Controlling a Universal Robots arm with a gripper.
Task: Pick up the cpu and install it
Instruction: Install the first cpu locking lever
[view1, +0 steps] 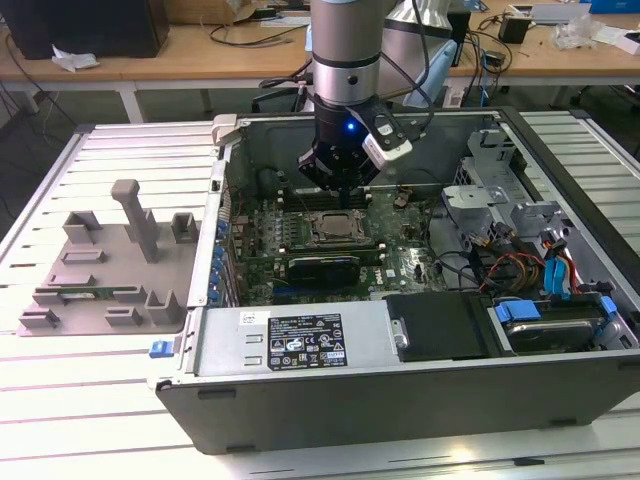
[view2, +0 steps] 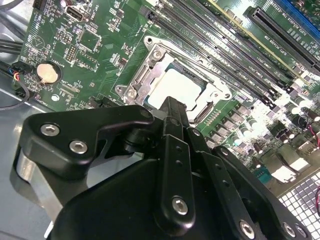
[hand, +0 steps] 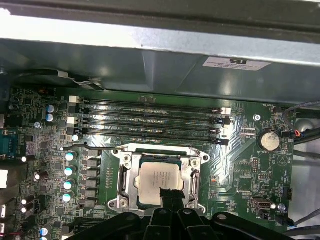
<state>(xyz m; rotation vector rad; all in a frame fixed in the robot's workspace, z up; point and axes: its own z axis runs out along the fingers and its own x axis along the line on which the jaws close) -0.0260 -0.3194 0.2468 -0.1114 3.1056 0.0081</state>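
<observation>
Ext. view: black gripper (view1: 340, 187) hangs over green motherboard (view1: 400, 255).
Second wrist view: small square silver-topped cpu (view2: 175, 85) lies in metal socket frame (view2: 156, 56).
First wrist view: gripper pinched together, empty, tip over cpu edge.
Est.: light, stiff, slick, fragile; take by opposite rims.

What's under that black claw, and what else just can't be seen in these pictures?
- One edge of the cpu: covered by the gripper in both wrist views.
- Whether the gripper touches the cpu: its own black body blocks the contact spot in both wrist views.
- Part of the motherboard behind the gripper: blocked by the arm in the exterior view.
</observation>
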